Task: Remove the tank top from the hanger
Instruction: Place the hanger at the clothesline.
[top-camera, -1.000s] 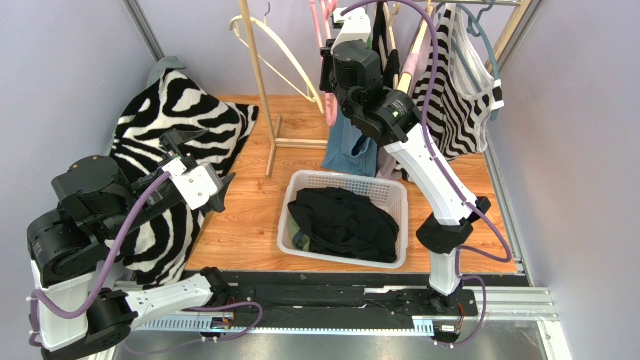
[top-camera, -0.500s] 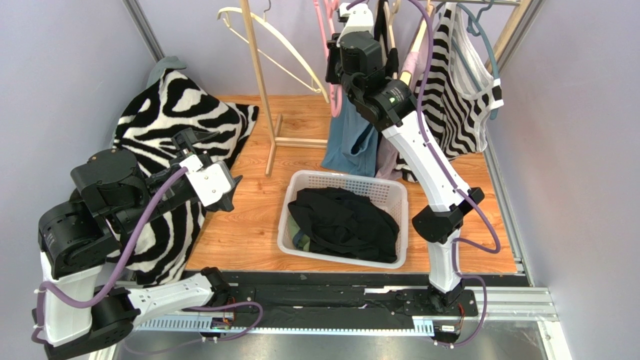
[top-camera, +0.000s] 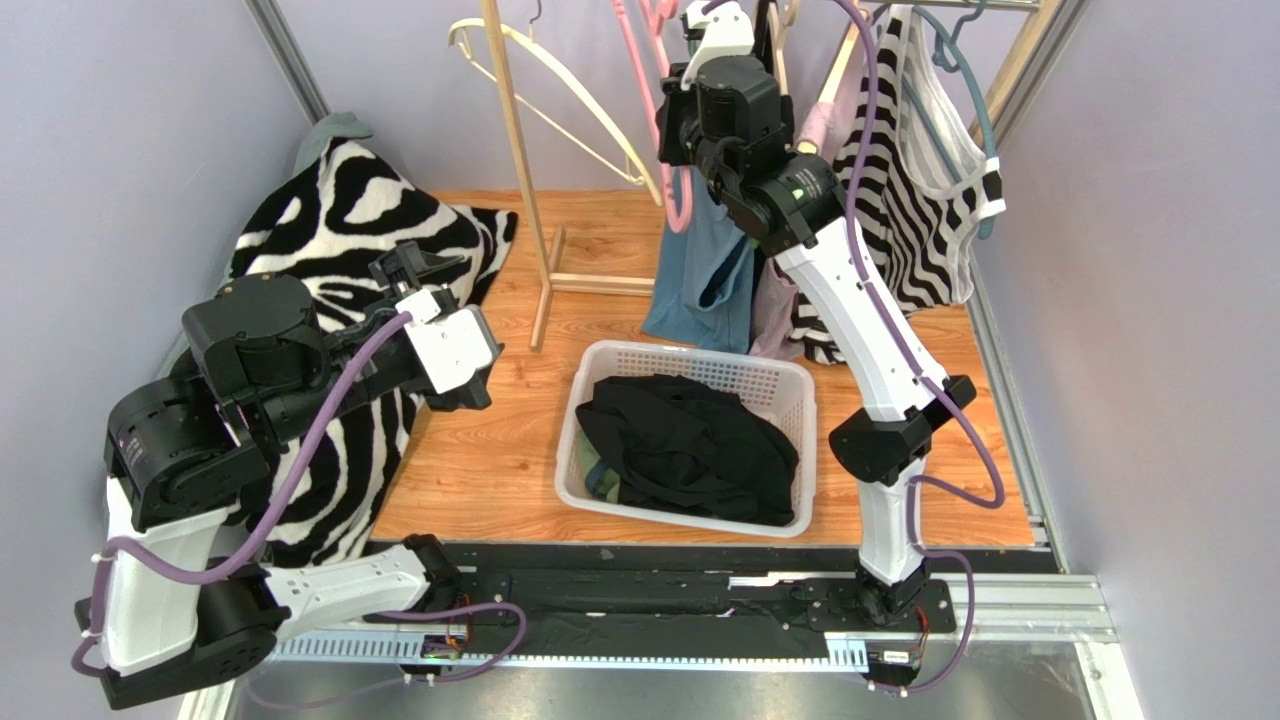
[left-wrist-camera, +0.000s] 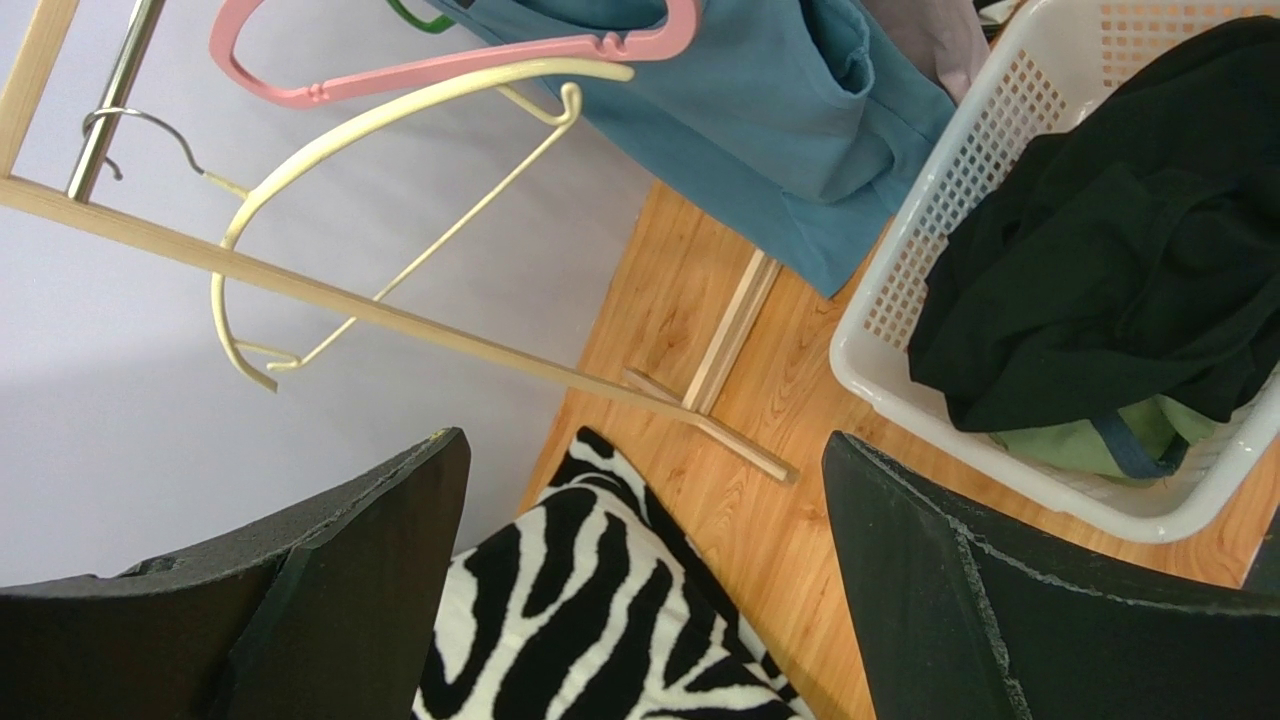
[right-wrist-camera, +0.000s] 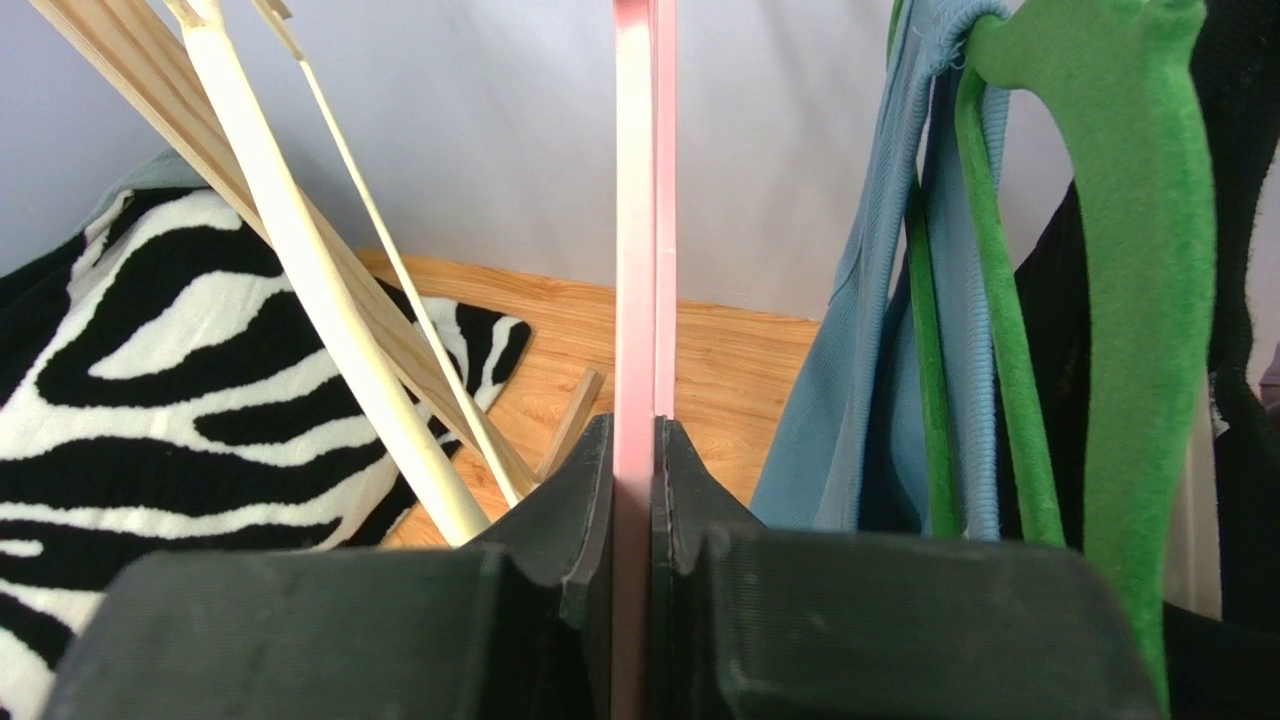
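Observation:
A blue tank top (top-camera: 699, 285) hangs at the rack; in the right wrist view the tank top (right-wrist-camera: 842, 390) has its strap looped over a green hanger (right-wrist-camera: 1142, 225). Just left of it is a pink hanger (right-wrist-camera: 643, 225) with my right gripper (right-wrist-camera: 634, 435) shut on its flat bar, high at the rail (top-camera: 672, 120). The pink hanger (left-wrist-camera: 451, 68) crosses the front of the tank top (left-wrist-camera: 781, 120) in the left wrist view. My left gripper (top-camera: 478, 323) is open and holds nothing, hovering (left-wrist-camera: 643, 450) over the zebra pillow's corner, well short of the clothes.
A white basket (top-camera: 684, 357) with dark clothes sits on the wood floor below the rack. A zebra pillow (top-camera: 361, 225) lies at the left. A bare cream hanger (top-camera: 556, 105) and the wooden rack post (top-camera: 519, 150) stand between the arms. Striped garments (top-camera: 902, 180) hang at the right.
My left arm has sunk a little and swung right, towards the rack and basket. The right gripper has sunk a little, still on the pink hanger.

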